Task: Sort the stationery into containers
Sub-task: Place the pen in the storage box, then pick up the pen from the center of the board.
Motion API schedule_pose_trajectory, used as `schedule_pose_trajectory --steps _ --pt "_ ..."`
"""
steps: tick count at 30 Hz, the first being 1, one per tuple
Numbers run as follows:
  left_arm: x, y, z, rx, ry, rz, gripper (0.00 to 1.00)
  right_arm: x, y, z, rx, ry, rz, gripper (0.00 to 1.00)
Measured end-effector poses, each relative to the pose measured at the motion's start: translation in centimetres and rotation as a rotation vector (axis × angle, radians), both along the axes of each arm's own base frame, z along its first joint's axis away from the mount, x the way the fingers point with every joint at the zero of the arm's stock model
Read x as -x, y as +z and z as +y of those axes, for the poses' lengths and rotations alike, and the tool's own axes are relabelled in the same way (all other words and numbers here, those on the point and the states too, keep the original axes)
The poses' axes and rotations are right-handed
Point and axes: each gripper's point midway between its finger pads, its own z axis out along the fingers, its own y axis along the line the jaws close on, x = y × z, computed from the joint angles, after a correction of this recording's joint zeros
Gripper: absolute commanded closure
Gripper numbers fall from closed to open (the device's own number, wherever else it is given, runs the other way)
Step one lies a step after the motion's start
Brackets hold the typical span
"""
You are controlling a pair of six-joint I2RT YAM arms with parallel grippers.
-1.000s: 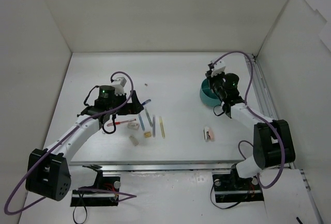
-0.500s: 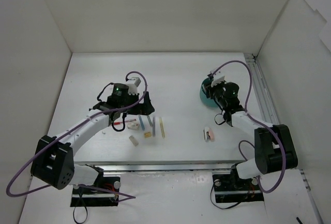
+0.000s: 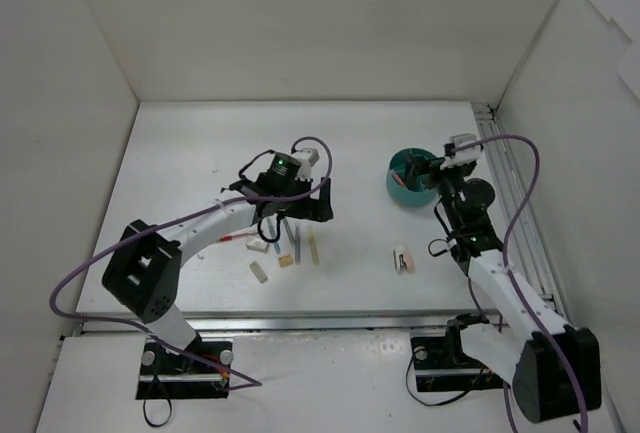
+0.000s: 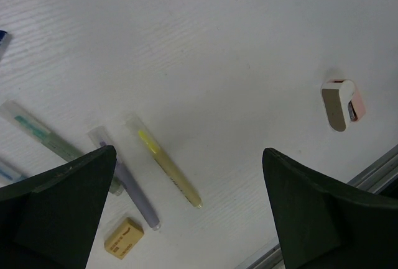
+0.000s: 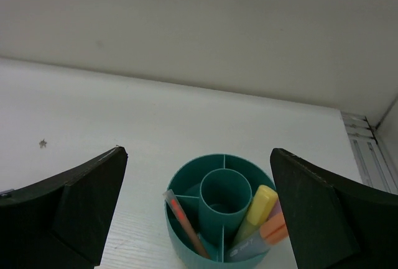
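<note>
Stationery sorting stood partly complete at this moment. The teal organiser sat on the table at the far right. The right wrist view showed that its outer compartments already held a thin orange-red pen in one section and a yellow marker with an orange marker in another. A sliver of purple beside these two could not be identified. The central tube appeared empty as far as could be seen. The right gripper hung close to the organiser with its jaws spread wide and nothing between them. The left gripper was likewise spread wide and empty, positioned above the loose group near the middle of the table. Beneath it lay a yellow highlighter, a purple marker, a clear pen with teal markings and a tan eraser, none of them touched by the fingers. The top view showed further pieces in the same group, among them a red pen and a pale eraser. A small white-and-pink item lay apart, to the right of the group and in front of the organiser. On this evidence the smaller share of the work was done. The whole loose group and the separate item remained to be carried to the organiser, and the left gripper appeared best placed for the next pick.
</note>
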Motion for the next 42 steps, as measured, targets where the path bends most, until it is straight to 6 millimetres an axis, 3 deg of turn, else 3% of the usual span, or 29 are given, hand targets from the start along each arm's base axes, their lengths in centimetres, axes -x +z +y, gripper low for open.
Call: schedule_pose_trajectory --steps 4,10,19,22,27,31,33,42 --pt "0.7 -2.3 -1.1 -0.054 0.026 0.078 0.01 2.2 1.8 -2.7 -0.12 -0.148 0.012 0.02" --pt "2.2 -5.9 -0.5 -0.161 0.121 0.183 0.05 3.5 3.2 -6.7 -0.235 -0.391 0.107 0.02" --pt "2.1 -8.5 -1.2 -0.24 0.179 0.235 0.29 4.5 0.5 -7.9 -0.252 -0.486 0.226 0.02" --pt "2.0 -9.0 -0.8 -0.268 0.202 0.241 0.38 4.7 0.1 -7.9 -0.254 -0.492 0.239 0.02" --pt "1.5 -9.2 -0.4 -0.295 0.234 0.226 0.66 4.7 0.0 -8.0 -0.253 -0.499 0.244 0.02" --pt "1.1 -9.4 -0.5 -0.307 0.232 0.217 0.93 4.7 0.0 -8.0 -0.253 -0.5 0.245 0.02" --pt "0.7 -9.4 -1.0 -0.308 0.226 0.207 1.0 4.8 0.0 -8.1 -0.253 -0.503 0.244 0.02" --pt "-1.4 -7.9 -2.7 -0.295 0.148 0.12 1.0 5.4 0.6 -8.3 -0.259 -0.507 0.226 0.02"
